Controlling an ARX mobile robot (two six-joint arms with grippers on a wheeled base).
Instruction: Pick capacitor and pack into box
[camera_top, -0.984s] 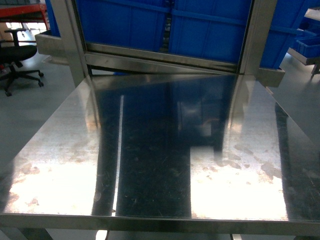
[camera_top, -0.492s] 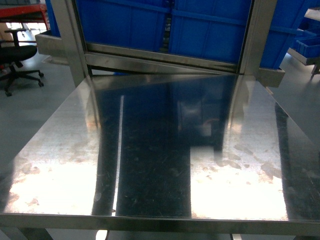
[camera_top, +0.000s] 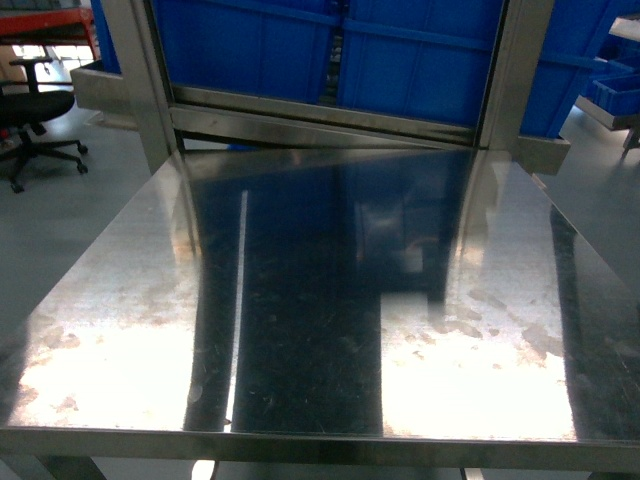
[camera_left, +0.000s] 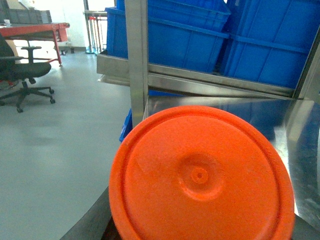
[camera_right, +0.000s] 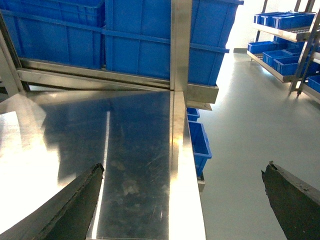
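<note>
A round orange capacitor (camera_left: 200, 177) fills the lower half of the left wrist view, its flat end facing the camera. It hangs in the air beside the left edge of the steel table (camera_left: 300, 135), so my left gripper is shut on it. Of that gripper both dark fingers show in part, at the lower left and lower right. My right gripper (camera_right: 182, 200) is open and holds nothing, spread over the right edge of the table (camera_right: 135, 130). The box is out of view. Neither gripper appears in the head view, where the steel table top (camera_top: 300, 300) lies bare.
Big blue plastic bins (camera_top: 400, 50) stand on a steel rack behind the table, between upright steel posts (camera_top: 515, 70). A black office chair (camera_top: 35, 110) is at the far left on the grey floor. Small blue bins (camera_right: 200, 140) sit under the table's right side, with shelves of blue bins (camera_right: 285, 30) further right.
</note>
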